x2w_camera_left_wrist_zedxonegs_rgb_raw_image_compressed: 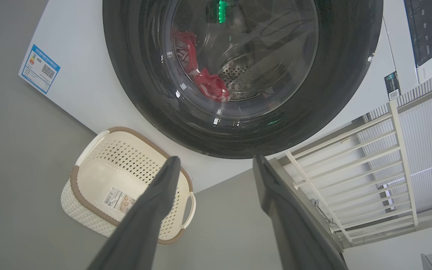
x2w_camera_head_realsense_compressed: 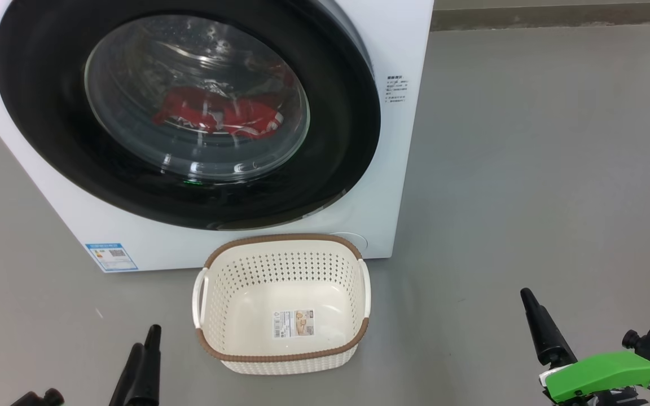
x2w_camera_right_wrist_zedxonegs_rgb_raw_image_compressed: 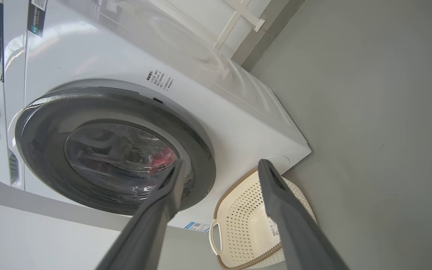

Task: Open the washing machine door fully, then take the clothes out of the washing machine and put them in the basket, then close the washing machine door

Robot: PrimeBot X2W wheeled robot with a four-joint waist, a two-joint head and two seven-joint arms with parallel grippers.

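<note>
Red clothes (x2w_camera_head_realsense_compressed: 218,115) show you only dimly through the glare on the slightly open washing machine door (x2w_camera_head_realsense_compressed: 48,129), their outlines blurred inside the washing machine (x2w_camera_head_realsense_compressed: 398,169). The basket (x2w_camera_head_realsense_compressed: 282,239) stands on the floor (x2w_camera_head_realsense_compressed: 528,169) just before it. Your left gripper (x2w_camera_left_wrist_zedxonegs_rgb_raw_image_compressed: 216,159) and right gripper (x2w_camera_right_wrist_zedxonegs_rgb_raw_image_compressed: 221,163) both hang spread wide, their arms cut off at the frame.

Head view downward; wrist views low, near; shared door (x2w_camera_head_realsense_compressed: 48,113), basket (x2w_camera_head_realsense_compressed: 283,239)

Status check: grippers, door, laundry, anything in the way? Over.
Both open and empty: left gripper, right gripper, short of the washing machine. Door ajar, red clothes inside. Basket empty on the floor below the door; may crowd the approach.
</note>
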